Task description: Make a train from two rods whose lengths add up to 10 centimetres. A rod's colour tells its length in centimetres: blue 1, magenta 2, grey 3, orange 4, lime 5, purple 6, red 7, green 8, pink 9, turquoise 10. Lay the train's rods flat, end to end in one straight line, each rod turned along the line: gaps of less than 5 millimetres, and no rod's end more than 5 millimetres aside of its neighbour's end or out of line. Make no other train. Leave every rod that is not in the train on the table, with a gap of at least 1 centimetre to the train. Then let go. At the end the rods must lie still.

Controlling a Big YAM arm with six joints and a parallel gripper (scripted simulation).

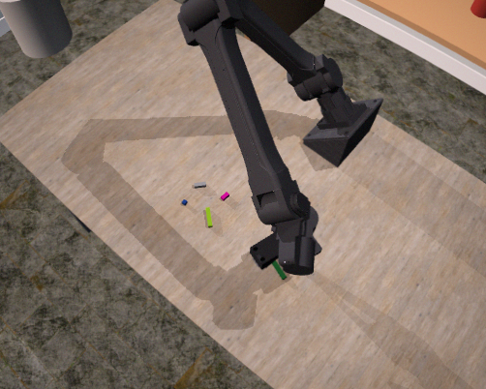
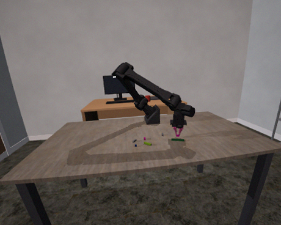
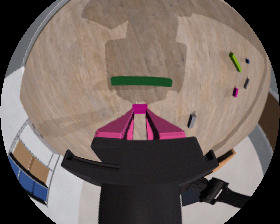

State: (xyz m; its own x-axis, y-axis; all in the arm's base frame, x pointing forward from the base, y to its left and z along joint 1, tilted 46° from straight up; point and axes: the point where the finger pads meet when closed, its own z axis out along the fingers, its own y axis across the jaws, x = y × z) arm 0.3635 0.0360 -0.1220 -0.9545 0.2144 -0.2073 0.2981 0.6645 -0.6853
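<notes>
A green rod (image 1: 279,271) (image 2: 177,139) (image 3: 141,81) lies flat on the wooden table (image 1: 387,252), partly hidden under my wrist in the top view. My gripper (image 2: 178,135) (image 3: 139,111) hangs just above it, pointing down, and is shut on nothing. A magenta rod (image 1: 225,195) (image 2: 144,138) (image 3: 235,91), a lime rod (image 1: 209,217) (image 2: 147,143) (image 3: 235,62), a blue rod (image 1: 184,202) (image 3: 246,61) and a grey rod (image 1: 199,185) lie in a loose group to the left.
A second grey rod (image 2: 162,134) (image 3: 191,120) lies between the group and the green rod. The arm's base (image 1: 344,131) stands at the table's far side. A desk with a monitor (image 2: 113,86) stands behind the table.
</notes>
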